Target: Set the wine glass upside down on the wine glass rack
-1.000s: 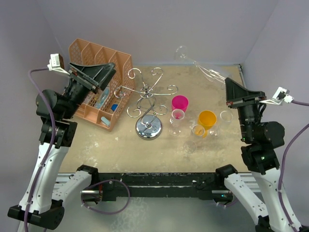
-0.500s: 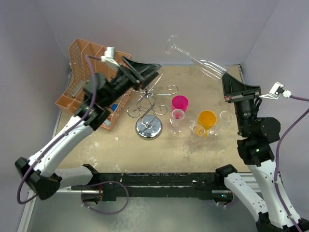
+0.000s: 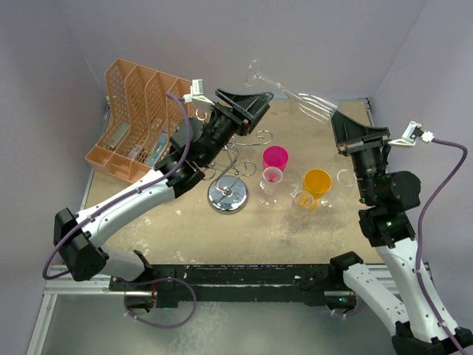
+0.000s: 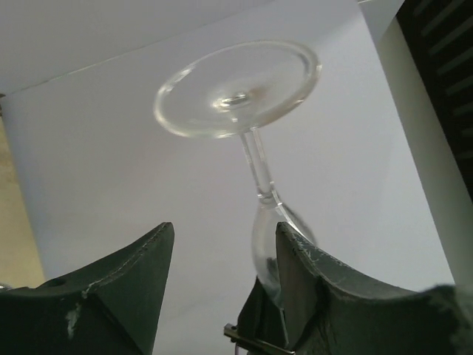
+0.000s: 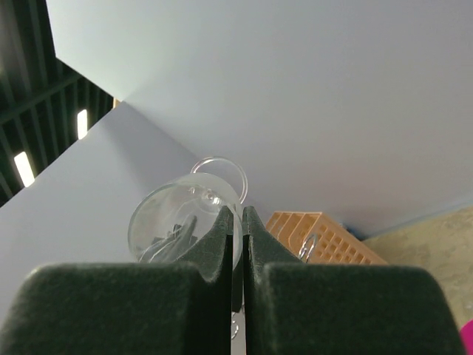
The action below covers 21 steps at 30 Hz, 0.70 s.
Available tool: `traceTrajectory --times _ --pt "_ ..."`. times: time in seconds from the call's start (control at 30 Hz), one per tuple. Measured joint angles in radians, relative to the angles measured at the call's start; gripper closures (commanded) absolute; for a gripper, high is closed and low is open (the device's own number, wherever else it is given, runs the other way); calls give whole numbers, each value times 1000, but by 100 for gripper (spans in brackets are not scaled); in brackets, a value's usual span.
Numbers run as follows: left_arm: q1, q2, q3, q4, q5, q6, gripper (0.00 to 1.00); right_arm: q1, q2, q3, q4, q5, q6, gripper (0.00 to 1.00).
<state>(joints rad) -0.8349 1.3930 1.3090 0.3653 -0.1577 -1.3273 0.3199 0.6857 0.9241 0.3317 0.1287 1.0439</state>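
Note:
The clear wine glass (image 3: 303,97) hangs tilted in the air at the back of the table, foot toward the upper left. My right gripper (image 3: 341,126) is shut on its rim; the right wrist view shows the fingers (image 5: 225,233) pinching the bowl wall of the wine glass (image 5: 174,218). Just left of the stem, my left gripper (image 3: 260,103) stands open. In the left wrist view the wine glass (image 4: 255,159) rises past the right finger (image 4: 310,288), with nothing between the jaws of the left gripper (image 4: 222,255). The chrome wine glass rack (image 3: 228,197) stands below the left gripper.
An orange file organizer (image 3: 137,118) sits at the back left. Right of the rack stand a pink cup (image 3: 275,157), an orange cup (image 3: 317,180) and several small clear glasses (image 3: 270,186). White walls close in the back and sides.
My left arm has swung from over the orange organizer to the right, above the rack and up to the glass stem, its jaws a little narrower. The right gripper moved the glass slightly left.

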Motion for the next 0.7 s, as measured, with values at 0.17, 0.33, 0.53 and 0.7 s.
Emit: traceTrajectory --times 0.17,0.33,0.53,0.7 --pt "-48 1 0 93 -108 3 58 0 16 0 -11 -38 28 100" --pt "-85 15 0 148 -195 4 72 0 35 0 -13 -75 53 100" --pt "-95 33 0 150 -266 4 76 0 32 -10 -13 -102 72 100" --pt "-96 40 0 159 -303 4 78 0 26 -28 -10 -129 83 100"
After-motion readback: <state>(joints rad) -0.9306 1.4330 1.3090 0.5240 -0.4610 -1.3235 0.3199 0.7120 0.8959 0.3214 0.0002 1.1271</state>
